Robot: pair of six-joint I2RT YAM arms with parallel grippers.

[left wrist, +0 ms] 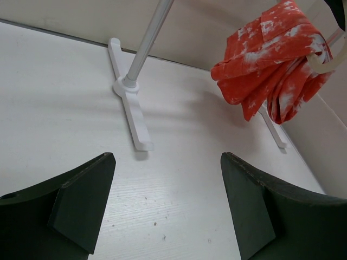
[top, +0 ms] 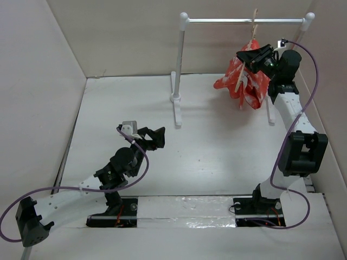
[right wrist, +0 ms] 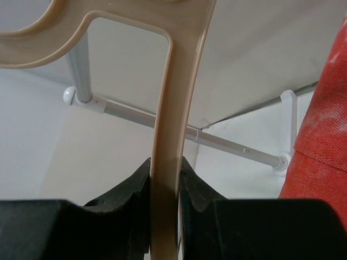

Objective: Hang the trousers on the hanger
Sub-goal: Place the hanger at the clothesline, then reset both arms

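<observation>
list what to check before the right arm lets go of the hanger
1. right gripper shut on the hanger: ok
2. trousers draped over the hanger: ok
3. hanger seated on the rack bar: cannot tell
4. trousers hanging evenly: not ok, they look bunched
5. left gripper open and apart from the trousers: ok

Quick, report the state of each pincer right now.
Left pincer: open, holding nothing.
Right pincer: closed on the hanger.
</observation>
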